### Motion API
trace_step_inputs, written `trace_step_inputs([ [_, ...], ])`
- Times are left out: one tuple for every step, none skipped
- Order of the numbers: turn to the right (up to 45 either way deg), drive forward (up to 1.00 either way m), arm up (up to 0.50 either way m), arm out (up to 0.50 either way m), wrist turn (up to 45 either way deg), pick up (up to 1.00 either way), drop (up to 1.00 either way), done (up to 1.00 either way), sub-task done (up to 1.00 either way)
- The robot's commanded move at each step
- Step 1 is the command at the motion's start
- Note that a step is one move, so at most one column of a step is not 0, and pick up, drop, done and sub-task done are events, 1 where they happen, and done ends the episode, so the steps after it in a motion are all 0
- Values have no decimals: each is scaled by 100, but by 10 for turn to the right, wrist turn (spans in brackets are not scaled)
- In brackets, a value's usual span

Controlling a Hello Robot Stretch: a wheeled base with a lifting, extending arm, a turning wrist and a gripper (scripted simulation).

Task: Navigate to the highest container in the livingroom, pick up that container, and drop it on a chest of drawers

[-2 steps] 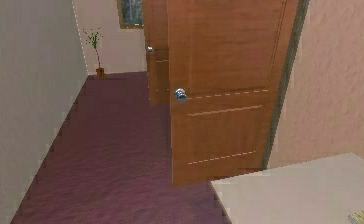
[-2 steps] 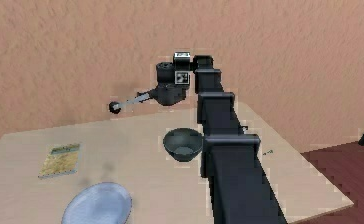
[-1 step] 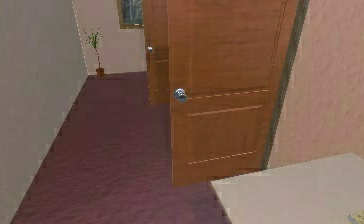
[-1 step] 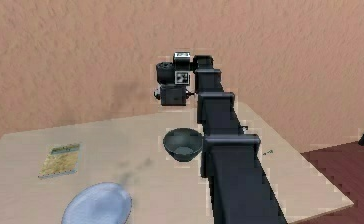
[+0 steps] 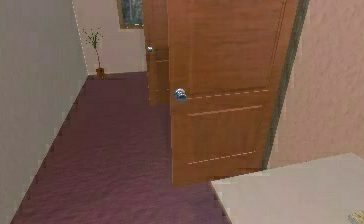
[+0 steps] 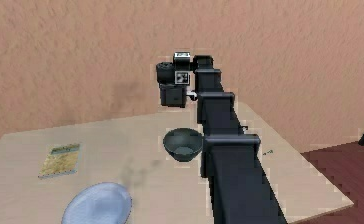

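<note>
Behind the table rises a pink wall (image 6: 80, 50). In the forward view a purple carpet (image 5: 110, 140) runs down a corridor past a wooden door (image 5: 225, 80) that stands ajar. The pale table (image 6: 30, 150) spreads beneath the dark arm (image 6: 230, 140), which reaches out across it toward the wall. On the table lie a blue plate (image 6: 98, 205) near the bottom edge and a booklet (image 6: 60, 160) to the left. A dark bowl (image 6: 183, 145) stands hard by the arm's left flank, and it is probably the container wanted. The jaws stand at the arm's far end, over the table's far edge. I cannot tell their state, nor whether they hold anything. The likely trouble is that a sideways move of the arm could shove the bowl across the table. If the base turns with the arm still extended, the arm might strike the wall or the door.
</note>
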Motion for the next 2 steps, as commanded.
trace_step_inputs([
  [0,0,-26,0,0,0,0,0,0],
  [0,0,0,0,0,100,0,0,0],
])
